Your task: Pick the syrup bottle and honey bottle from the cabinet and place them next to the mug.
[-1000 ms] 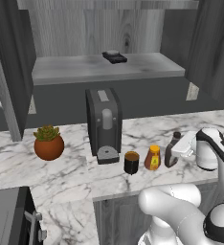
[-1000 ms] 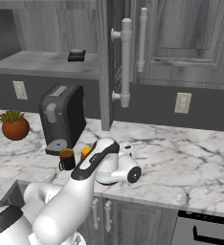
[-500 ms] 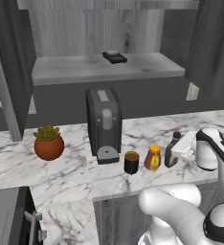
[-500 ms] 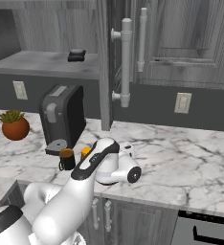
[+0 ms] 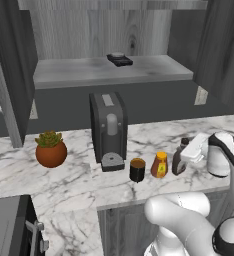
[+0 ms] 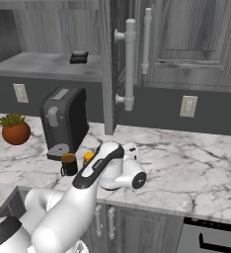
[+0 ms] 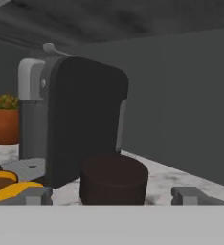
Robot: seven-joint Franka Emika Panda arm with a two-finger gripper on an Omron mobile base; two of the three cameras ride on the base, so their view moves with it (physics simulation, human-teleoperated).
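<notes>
The hand (image 7: 111, 195) sits low over the marble counter (image 5: 69, 185), right at the syrup bottle (image 5: 179, 158), and its fingers (image 7: 190, 195) are spread wide apart, one on either side of the bottle's dark cap with clear gaps showing. Nothing is pinched.

Take the coffee machine (image 5: 109, 129) as the anchor. Just in front of its drip tray, a touch to the right, stands the mug (image 5: 137, 170). Next along from the machine comes the honey bottle (image 5: 160, 165), just beside the mug, upright, yellow label facing out. Then the syrup bottle, just beside the honey and farthest from the machine, upright as well, with the white hand right against its far side in the left base view. Three in a neat row along the counter's front edge.

From the right base view the arm covers most of that row; the mug (image 6: 68, 164) and a sliver of the honey (image 6: 89, 157) peek out beside the machine (image 6: 65, 121).

Left of the machine, well apart, sits a potted plant (image 5: 51, 149). Above the machine, the cabinet (image 5: 114, 70) stands open, its pale shelf carrying a small dark flat object (image 5: 120, 59) near the back.
</notes>
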